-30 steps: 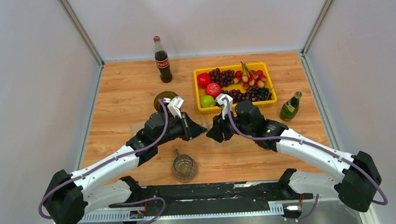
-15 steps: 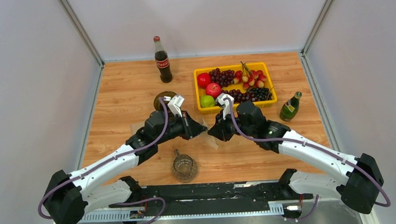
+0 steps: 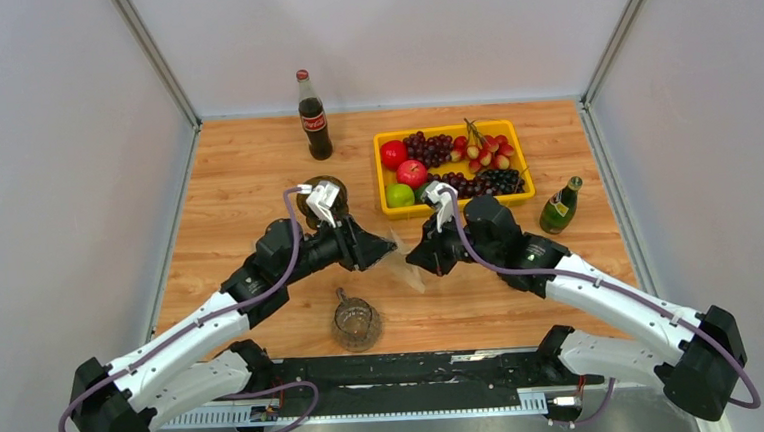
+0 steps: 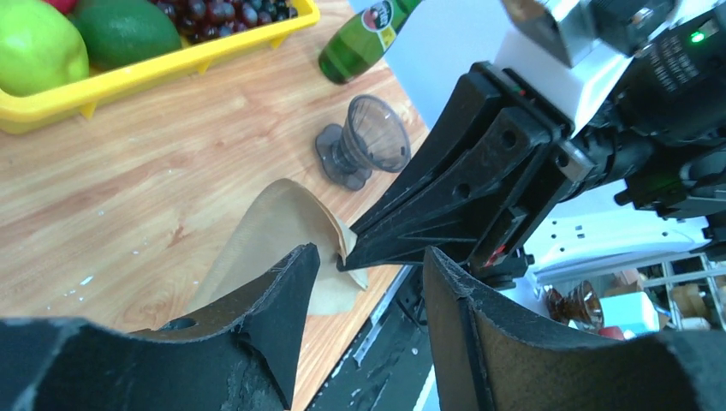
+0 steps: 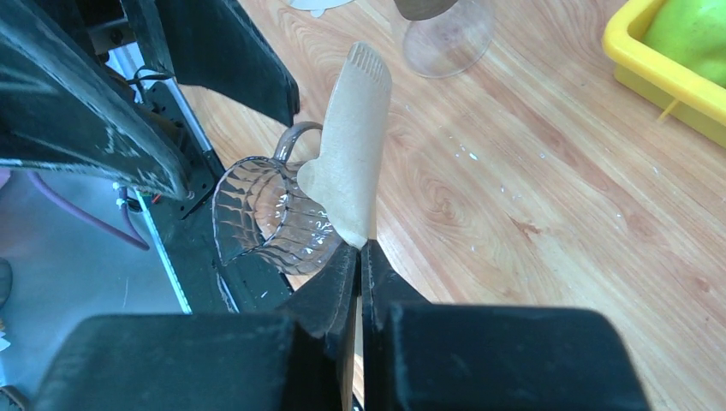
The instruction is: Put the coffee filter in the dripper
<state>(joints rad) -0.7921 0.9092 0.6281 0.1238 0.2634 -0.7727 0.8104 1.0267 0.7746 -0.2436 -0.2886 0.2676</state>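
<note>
The brown paper coffee filter (image 5: 351,145) hangs flat above the table, pinched at its lower edge by my shut right gripper (image 5: 361,248). From above, the filter (image 3: 404,265) sits between the two grippers at mid-table. My left gripper (image 4: 368,282) is open just short of the filter (image 4: 274,231), its fingers apart from the paper. The right gripper (image 4: 353,257) shows there nipping the filter's corner. A smoky transparent dripper (image 4: 364,141) stands upright near the green bottle. In the top view the right arm hides it.
A yellow fruit tray (image 3: 519,147) stands at the back right, with a green bottle (image 3: 561,205) beside it. A cola bottle (image 3: 313,115) stands at the back. A brownish glass vessel (image 3: 318,193) is behind the left gripper. A glass mug (image 3: 356,323) sits near the front edge.
The left gripper has opened, let go of the filter and risen a little. The right gripper has shut on the filter's edge and now holds it alone.
</note>
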